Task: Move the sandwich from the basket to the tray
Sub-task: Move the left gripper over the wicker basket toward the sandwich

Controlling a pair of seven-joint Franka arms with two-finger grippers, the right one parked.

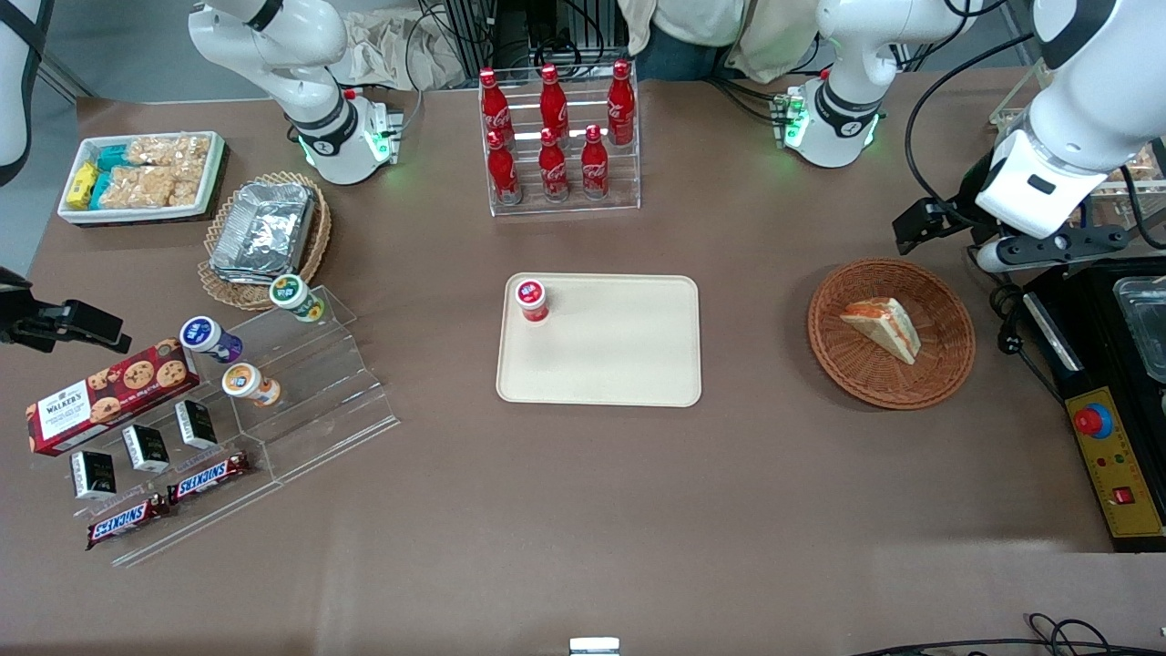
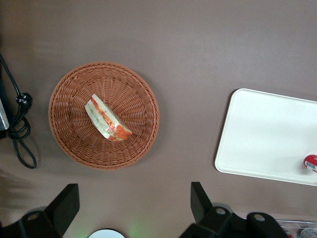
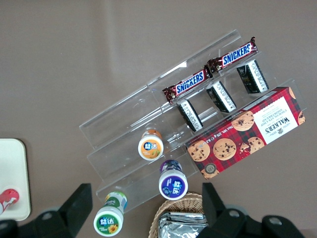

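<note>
The sandwich (image 1: 884, 329) is a small triangular wedge of pale bread, with orange-red and green filling showing along its cut edge. It lies on its side in the round, reddish-brown wicker basket (image 1: 938, 364) on the desk (image 1: 583, 510), toward the working arm's end. The cream tray (image 1: 619, 364) sits well apart from it and carries a red-capped cup (image 1: 531, 299) near one corner. The end effector (image 2: 133, 210) hangs above the desk near the basket, fingers (image 2: 199, 201) spread wide and holding nothing.

Reddish-brown woven basket (image 1: 891, 333), cream tray (image 1: 619, 364), pale orange-layered sandwich (image 1: 882, 328)
</note>
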